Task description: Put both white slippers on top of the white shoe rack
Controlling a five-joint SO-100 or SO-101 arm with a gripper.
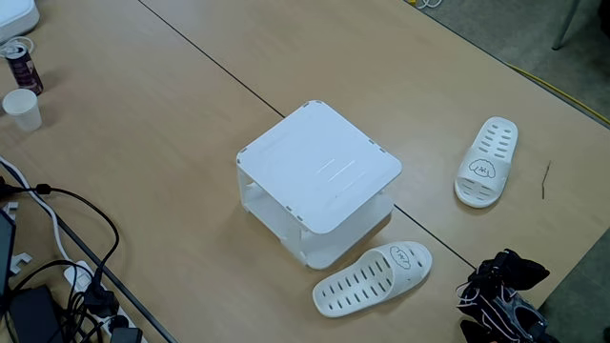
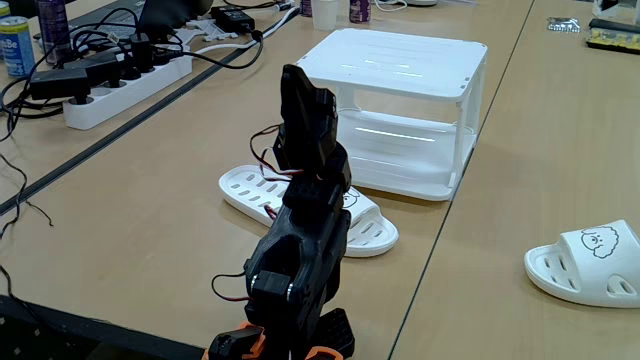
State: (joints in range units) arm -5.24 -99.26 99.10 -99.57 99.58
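Note:
The white shoe rack (image 1: pixel 319 173) (image 2: pixel 400 65) stands mid-table with nothing on its flat top. One white slipper (image 1: pixel 374 278) (image 2: pixel 245 190) lies on the table just in front of the rack, partly hidden behind the arm in a fixed view. The other white slipper (image 1: pixel 486 162) (image 2: pixel 590 262) lies apart to the right, its puppy face showing. My black arm is folded up near the table edge, with the gripper (image 1: pixel 510 269) (image 2: pixel 300 95) raised close to the nearer slipper and touching neither one. Its jaws are shut on nothing.
A paper cup (image 1: pixel 21 108) and a can (image 1: pixel 21 62) stand at the far left. Cables and a power strip (image 2: pixel 120 80) crowd that side. A dark seam (image 1: pixel 210 62) crosses the table. Open tabletop lies around the rack.

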